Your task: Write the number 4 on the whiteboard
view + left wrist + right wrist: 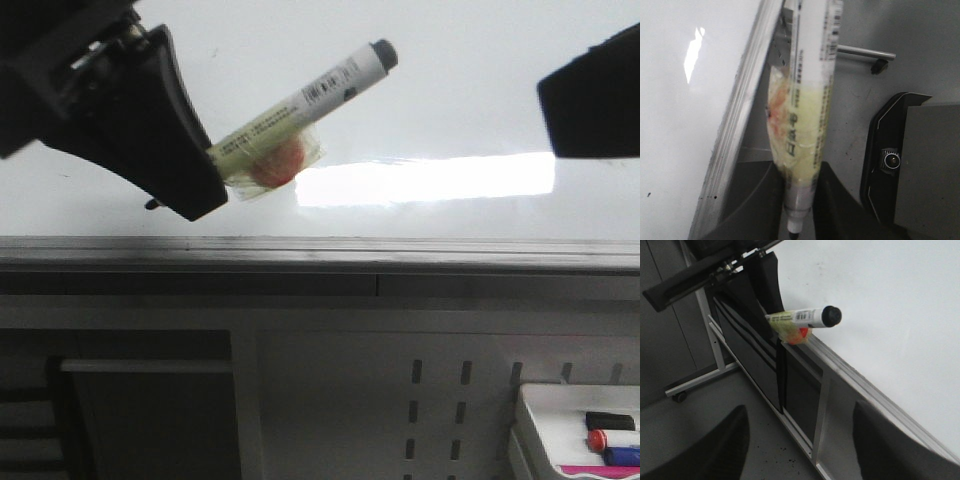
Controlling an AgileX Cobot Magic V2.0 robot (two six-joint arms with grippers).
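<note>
The whiteboard [450,100] fills the upper front view, glossy white with a grey edge rail [320,252]. No number 4 shows on the part of the board in view. My left gripper [215,180] is shut on a white marker [300,100] wrapped in yellowish tape with a red patch, and holds it in front of the board, its dark end up to the right. In the left wrist view the marker [807,115] sits between the fingers [755,200], beside the board's rail [740,125]. My right gripper [800,445] is open and empty, off the board [890,300]; it shows at the front view's upper right [590,95].
A small white tray [580,430] with several markers sits at the lower right below the board. A perforated grey panel [440,400] and the board's metal stand [715,360] lie under the rail. The right wrist view also shows the left gripper [765,290] with the marker [805,316].
</note>
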